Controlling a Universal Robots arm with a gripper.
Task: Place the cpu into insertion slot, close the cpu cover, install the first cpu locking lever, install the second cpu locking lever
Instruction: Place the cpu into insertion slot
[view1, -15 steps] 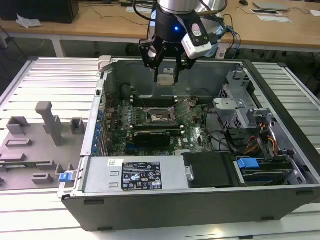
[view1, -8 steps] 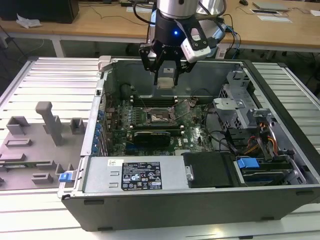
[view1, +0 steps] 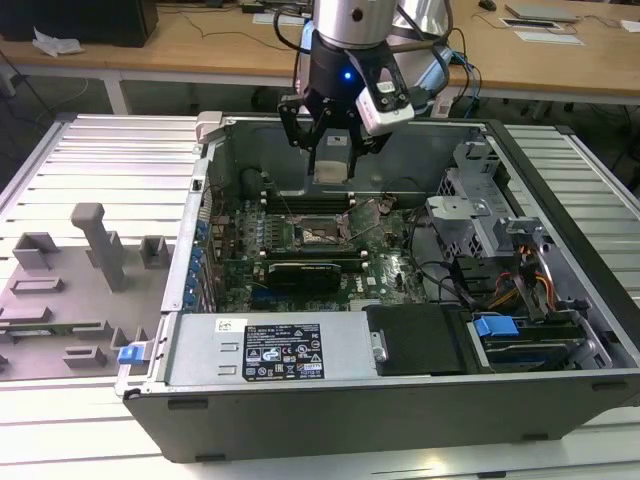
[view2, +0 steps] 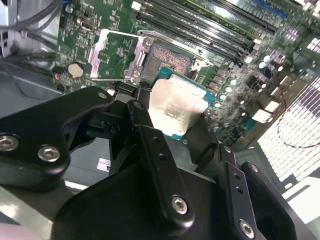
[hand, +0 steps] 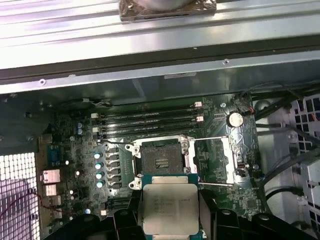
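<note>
text: none legible | label on power supply | print too small

It was a robotics workshop: an opened grey metal computer tower lay on a ribbed aluminium bench, grey plastic jigs at nine o'clock, pale wooden desks at twelve.

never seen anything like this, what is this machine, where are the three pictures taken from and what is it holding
One robot arm works over an open computer case. The exterior view watches from off the arm; both wrist views ride on the arm and look past its tool. The tool is shut on the cpu, a flat silver chip, above the motherboard. On that board sits the insertion slot, empty, with the cpu cover swung open beside it.
</note>
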